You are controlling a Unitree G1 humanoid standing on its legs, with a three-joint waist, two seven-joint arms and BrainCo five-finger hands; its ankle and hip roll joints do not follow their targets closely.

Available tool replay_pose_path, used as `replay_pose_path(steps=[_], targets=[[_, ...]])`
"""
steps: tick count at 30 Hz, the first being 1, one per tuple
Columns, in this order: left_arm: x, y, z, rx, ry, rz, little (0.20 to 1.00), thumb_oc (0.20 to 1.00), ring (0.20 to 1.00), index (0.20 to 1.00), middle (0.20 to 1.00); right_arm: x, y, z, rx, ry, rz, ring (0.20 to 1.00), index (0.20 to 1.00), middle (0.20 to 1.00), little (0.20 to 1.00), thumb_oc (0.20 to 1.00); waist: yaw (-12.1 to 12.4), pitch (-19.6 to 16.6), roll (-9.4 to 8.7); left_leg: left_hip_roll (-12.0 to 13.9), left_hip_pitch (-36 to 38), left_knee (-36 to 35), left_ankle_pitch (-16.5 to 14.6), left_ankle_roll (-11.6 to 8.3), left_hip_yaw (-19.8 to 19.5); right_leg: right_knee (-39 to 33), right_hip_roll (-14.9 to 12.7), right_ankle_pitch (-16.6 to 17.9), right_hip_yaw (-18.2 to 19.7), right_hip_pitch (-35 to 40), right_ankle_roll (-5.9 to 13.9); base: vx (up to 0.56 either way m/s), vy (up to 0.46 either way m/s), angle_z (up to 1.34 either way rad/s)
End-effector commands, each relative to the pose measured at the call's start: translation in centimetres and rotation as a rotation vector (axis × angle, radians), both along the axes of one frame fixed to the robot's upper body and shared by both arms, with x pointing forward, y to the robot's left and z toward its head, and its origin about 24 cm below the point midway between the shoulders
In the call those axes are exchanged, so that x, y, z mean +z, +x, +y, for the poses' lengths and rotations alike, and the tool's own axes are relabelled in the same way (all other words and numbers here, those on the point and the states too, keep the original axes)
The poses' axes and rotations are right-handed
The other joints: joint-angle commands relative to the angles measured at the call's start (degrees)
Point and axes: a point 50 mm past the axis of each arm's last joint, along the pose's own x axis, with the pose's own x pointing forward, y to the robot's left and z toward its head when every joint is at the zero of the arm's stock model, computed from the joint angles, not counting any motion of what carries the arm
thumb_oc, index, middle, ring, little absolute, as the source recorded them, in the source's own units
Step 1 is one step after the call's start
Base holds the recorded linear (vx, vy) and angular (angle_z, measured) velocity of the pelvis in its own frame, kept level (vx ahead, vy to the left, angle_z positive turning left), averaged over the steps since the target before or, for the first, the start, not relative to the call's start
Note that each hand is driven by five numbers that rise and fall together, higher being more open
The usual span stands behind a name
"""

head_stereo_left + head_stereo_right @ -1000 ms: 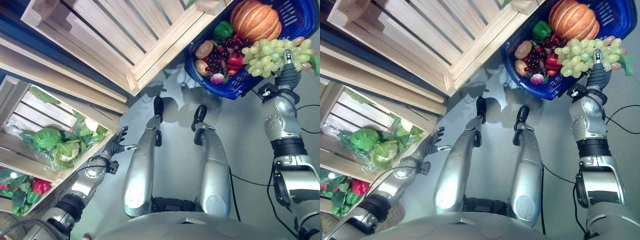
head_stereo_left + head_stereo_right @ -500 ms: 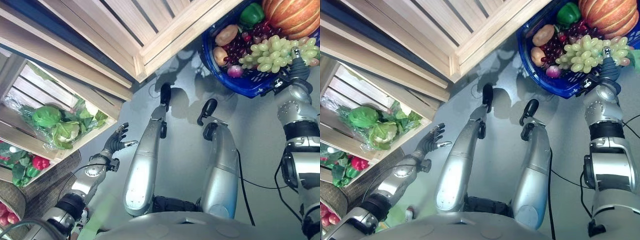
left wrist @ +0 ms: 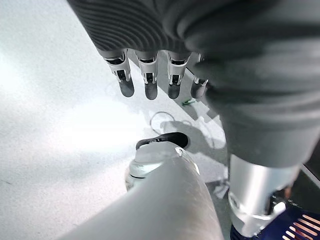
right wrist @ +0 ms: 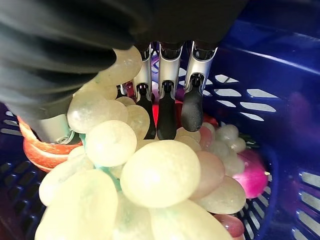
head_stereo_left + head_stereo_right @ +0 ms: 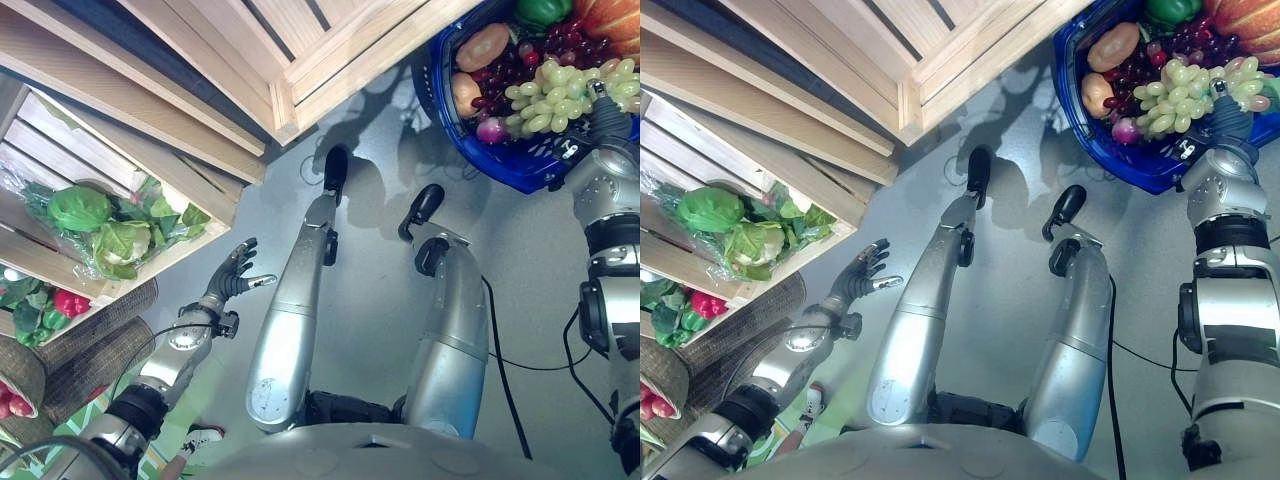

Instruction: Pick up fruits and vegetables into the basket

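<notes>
Over the blue basket at the upper right, a bunch of green grapes is lying among dark grapes, a potato and a pumpkin, with the right hand curling its fingers around the bunch. The left hand is hanging slack-fingered above the grey floor, beside wooden crates of cabbages.
</notes>
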Motion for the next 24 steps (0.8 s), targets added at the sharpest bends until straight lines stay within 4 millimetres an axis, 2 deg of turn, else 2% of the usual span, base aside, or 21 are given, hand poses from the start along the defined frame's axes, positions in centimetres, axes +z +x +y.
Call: replay_pose_path(steps=[1, 6, 9, 12, 19, 22, 23, 24], targets=[[-1.6, -1.8, -1.5, -0.015, -0.076, 0.046, 1.000, 1.000, 1.000, 1.000, 1.000, -1.4, -3.4, -4.7, -0.168, -0.102, 0.119, 1.000, 1.000, 1.000, 1.000, 1.000, -1.0, -2.6, 8.70, -1.0, 1.1, 4.1, -8.9, 4.51, 2.5, 0.7, 4.8, 0.3, 1.0, -0.1, 2.56, 0.00, 0.000, 0.00], [-1.6, -2.0, -1.7, -0.035, -0.078, 0.034, 1.000, 1.000, 1.000, 1.000, 1.000, -1.7, -3.7, -5.0, -0.238, -0.123, 0.087, 1.000, 1.000, 1.000, 1.000, 1.000, -0.9, -2.6, 8.48, -1.2, 2.9, 3.5, -9.2, 4.76, 2.4, -0.4, 5.2, 0.4, 0.6, 1.9, 2.56, 0.00, 0.000, 0.00], [-1.8, -2.3, -1.7, -0.033, -0.083, 0.033, 1.000, 1.000, 1.000, 1.000, 1.000, -2.1, -3.9, -4.7, -0.265, -0.194, 0.085, 1.000, 1.000, 1.000, 1.000, 1.000, -1.2, -2.6, 8.11, -1.3, 5.1, 2.5, -9.1, 4.84, 2.4, -1.5, 5.5, 0.5, 0.3, 4.1, 2.56, -0.03, 0.041, 0.01], [-2.1, -2.7, -1.6, -0.024, -0.096, 0.043, 1.000, 1.000, 1.000, 1.000, 1.000, -3.5, -4.0, -3.9, -0.281, -0.234, 0.092, 1.000, 1.000, 1.000, 1.000, 1.000, -1.8, -2.6, 7.19, -1.4, 8.3, 1.0, -9.1, 4.66, 2.6, -3.2, 5.8, 0.8, -0.1, 7.3, 2.69, -0.03, 0.053, -0.01], [-3.3, -4.0, -1.0, 0.000, -0.117, 0.083, 1.000, 1.000, 1.000, 1.000, 1.000, -9.4, -5.8, -1.4, -0.259, -0.185, 0.086, 1.000, 1.000, 1.000, 1.000, 1.000, -4.2, -2.6, 4.03, -1.1, 16.9, -2.7, -9.2, 4.20, 3.9, -8.8, 6.7, 2.5, -0.4, 16.2, 3.38, -0.02, 0.063, -0.01], [-3.7, -4.5, -0.3, 0.029, -0.126, 0.104, 1.000, 1.000, 1.000, 1.000, 1.000, -12.6, -7.3, 0.1, -0.229, -0.137, 0.094, 1.000, 1.000, 1.000, 1.000, 1.000, -5.4, -2.6, 2.00, -0.6, 22.0, -4.6, -9.4, 4.00, 4.4, -12.0, 7.2, 3.3, -0.4, 21.6, 3.99, -0.04, 0.070, -0.09], [-4.0, -4.5, 0.0, 0.047, -0.123, 0.118, 1.000, 1.000, 1.000, 1.000, 1.000, -13.7, -7.8, 1.1, -0.209, -0.122, 0.096, 1.000, 1.000, 1.000, 1.000, 1.000, -6.0, -2.6, 0.97, -0.2, 23.7, -6.0, -8.0, 4.23, 4.9, -14.1, 7.6, 5.1, -0.9, 23.5, 3.75, -0.07, 0.073, -0.08], [-4.3, -4.7, 0.2, 0.059, -0.123, 0.131, 1.000, 1.000, 1.000, 1.000, 1.000, -14.5, -8.3, 1.7, -0.190, -0.126, 0.101, 1.000, 1.000, 1.000, 1.000, 1.000, -6.5, -2.6, 0.30, -0.1, 25.7, -6.6, -8.1, 4.16, 5.1, -14.9, 7.7, 5.2, -0.8, 25.6, 3.92, -0.07, 0.077, -0.10]])
